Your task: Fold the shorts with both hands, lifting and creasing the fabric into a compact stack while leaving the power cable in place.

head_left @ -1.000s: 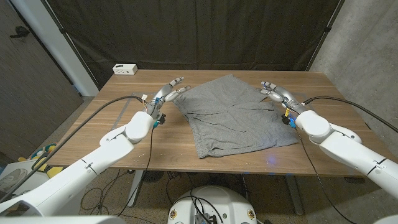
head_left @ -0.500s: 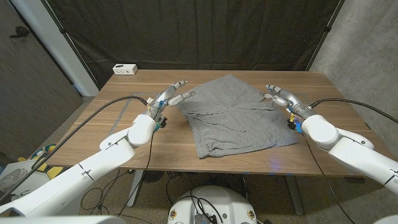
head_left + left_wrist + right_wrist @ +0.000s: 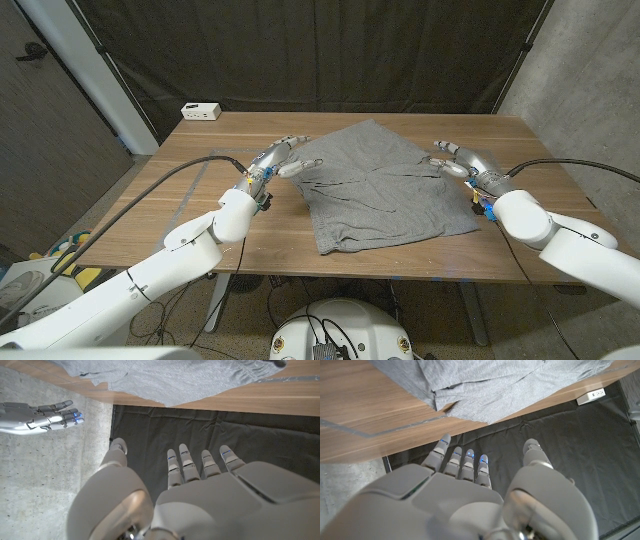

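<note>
Grey shorts (image 3: 380, 190) lie spread out on the middle of the wooden table (image 3: 250, 225). My left hand (image 3: 278, 160) hovers at their left edge, fingers straight and apart, holding nothing; whether its fingertips touch the cloth I cannot tell. At the right edge of the shorts my right hand (image 3: 455, 160) is likewise spread and holds nothing. The left wrist view shows my left hand (image 3: 200, 465), the shorts (image 3: 165, 377) and my right hand (image 3: 40, 414) beyond. In the right wrist view are my right hand (image 3: 470, 467) and the shorts (image 3: 490, 385).
A white power strip (image 3: 201, 111) sits at the table's back left corner, well away from the shorts, and appears again as the power strip (image 3: 590, 396) in the right wrist view. A dark curtain hangs behind the table. Bare wood lies on both sides of the shorts.
Both hands have drawn back a little toward me. The left hand has come closer to the shorts' left edge, the right has settled at their right edge. The shorts have not moved.
</note>
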